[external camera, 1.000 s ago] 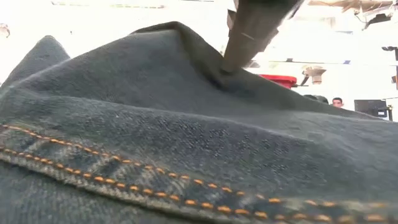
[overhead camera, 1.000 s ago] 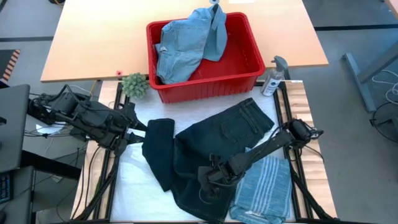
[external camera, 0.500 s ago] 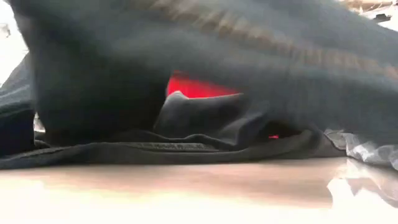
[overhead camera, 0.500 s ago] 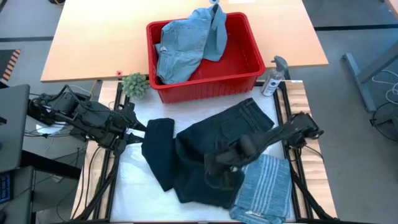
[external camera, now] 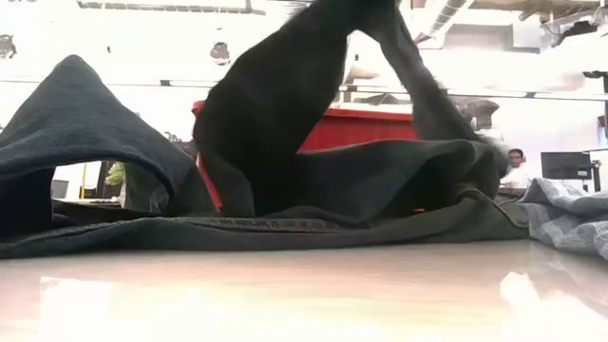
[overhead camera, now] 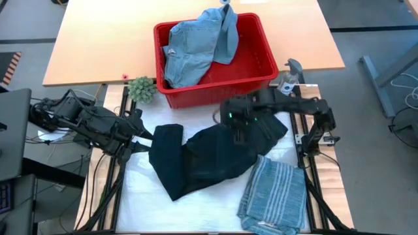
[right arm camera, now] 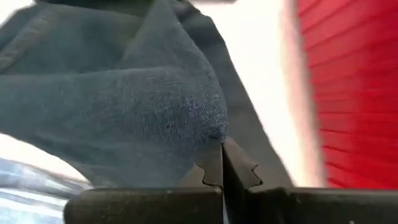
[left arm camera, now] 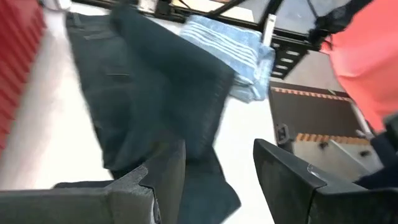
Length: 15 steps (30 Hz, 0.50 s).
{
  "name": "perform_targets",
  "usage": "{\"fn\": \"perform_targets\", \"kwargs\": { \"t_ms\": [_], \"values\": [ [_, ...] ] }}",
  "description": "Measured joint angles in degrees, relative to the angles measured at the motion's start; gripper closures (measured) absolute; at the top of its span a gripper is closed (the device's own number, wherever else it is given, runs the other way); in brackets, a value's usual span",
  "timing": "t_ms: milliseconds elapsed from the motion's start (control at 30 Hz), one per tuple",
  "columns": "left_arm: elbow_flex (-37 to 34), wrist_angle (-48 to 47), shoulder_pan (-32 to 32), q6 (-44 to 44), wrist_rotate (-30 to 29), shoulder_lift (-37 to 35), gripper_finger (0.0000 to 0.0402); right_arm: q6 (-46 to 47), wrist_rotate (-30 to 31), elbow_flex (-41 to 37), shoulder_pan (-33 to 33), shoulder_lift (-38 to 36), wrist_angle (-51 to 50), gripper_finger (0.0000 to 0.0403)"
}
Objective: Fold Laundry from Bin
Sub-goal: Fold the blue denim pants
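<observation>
The dark navy trousers (overhead camera: 196, 163) lie across the white table top, with one part raised in a peak (external camera: 285, 104). My right gripper (overhead camera: 236, 125) is above them, close to the red bin (overhead camera: 261, 65), and is shut on the cloth. Light blue denim pieces (overhead camera: 196, 46) lie in the left part of the bin and drape over its far rim. A folded blue-grey striped towel (overhead camera: 274, 192) lies at the near right. My left gripper (left arm camera: 217, 168) waits open at the table's left, just off the trousers' left end (overhead camera: 166, 140). My right gripper pinches a bunched fold of the trousers (right arm camera: 205, 137) between its two shut fingers (right arm camera: 214, 168), coming from above and slanting down. The held part is lifted clear, and the cloth hangs from it in two slopes down to the rest lying on the table (external camera: 285, 233).
A small green plant (overhead camera: 142, 88) stands left of the bin and a spray bottle (overhead camera: 287, 79) right of it. A wooden table (overhead camera: 98, 39) lies behind. A person (external camera: 516, 169) shows in the room far behind. Bare white table top (overhead camera: 150, 202) lies at the near left.
My right gripper has risen and swung from the near edge toward the bin, keeping hold of the trousers. Their near end has been lifted and drawn over toward the far side, so the garment now covers less of the table; the left end stayed put.
</observation>
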Motion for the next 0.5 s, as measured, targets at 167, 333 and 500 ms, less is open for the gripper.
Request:
{"fn": "perform_targets", "kwargs": {
  "t_ms": [167, 333, 500],
  "values": [
    [-0.96, 0.95, -0.72, -3.41, 6.4, -0.07, 0.0223, -2.78, -3.65, -0.7, -5.81, 2.78, -0.43, 0.0349],
    [-2.49, 1.93, -4.13, -7.65, 5.42, -0.03, 0.0223, -1.46, -14.18, -0.79, -8.73, 3.78, -0.26, 0.0244],
    [-2.45, -4.56, -8.4, -18.06, -10.44, -0.59, 0.0223, 3.48, -17.88, -0.76, -9.79, 1.34, 0.53, 0.0161]
  ]
}}
